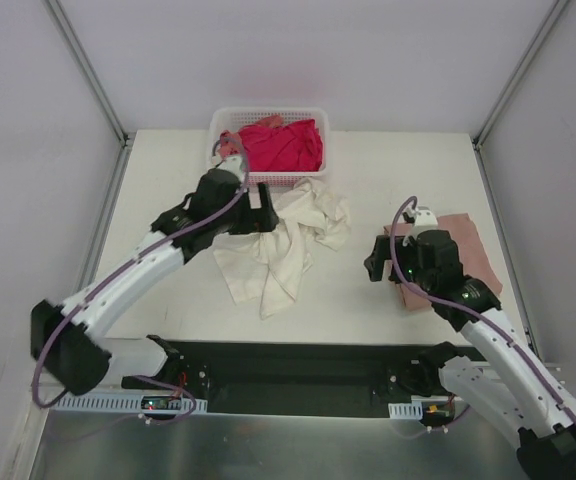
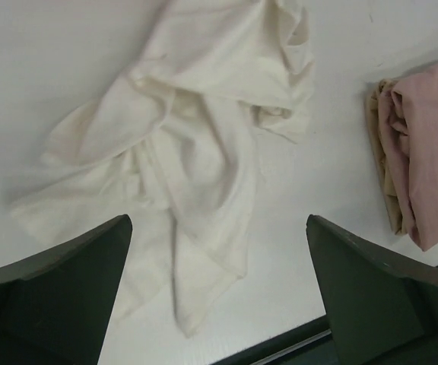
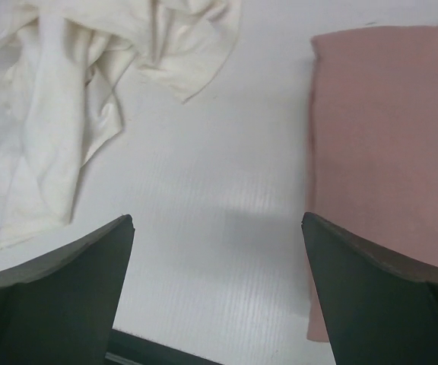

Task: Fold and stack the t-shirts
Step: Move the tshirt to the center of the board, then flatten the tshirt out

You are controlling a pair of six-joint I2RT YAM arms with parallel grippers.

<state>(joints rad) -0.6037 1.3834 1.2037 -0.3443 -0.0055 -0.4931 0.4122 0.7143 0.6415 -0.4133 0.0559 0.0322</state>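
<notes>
A crumpled cream t-shirt (image 1: pixel 283 245) lies spread on the middle of the table. My left gripper (image 1: pixel 265 212) hovers over its far-left part, open and holding nothing. In the left wrist view the cream t-shirt (image 2: pixel 196 129) lies loose below the open left gripper (image 2: pixel 219 220). A folded dusty pink t-shirt (image 1: pixel 465 248) sits at the right, partly under my right arm. My right gripper (image 1: pixel 376 262) stands open and empty between the two shirts. The right wrist view shows bare table under the right gripper (image 3: pixel 217 218), the pink t-shirt (image 3: pixel 386 129) to the right and the cream t-shirt (image 3: pixel 67 91) to the left.
A white lattice basket (image 1: pixel 268 114) at the back holds a bright magenta-red t-shirt (image 1: pixel 286 145). A tan layer (image 2: pixel 379 144) shows under the pink t-shirt (image 2: pixel 432 152). A black strip (image 1: pixel 298 365) runs along the near edge between the arm bases.
</notes>
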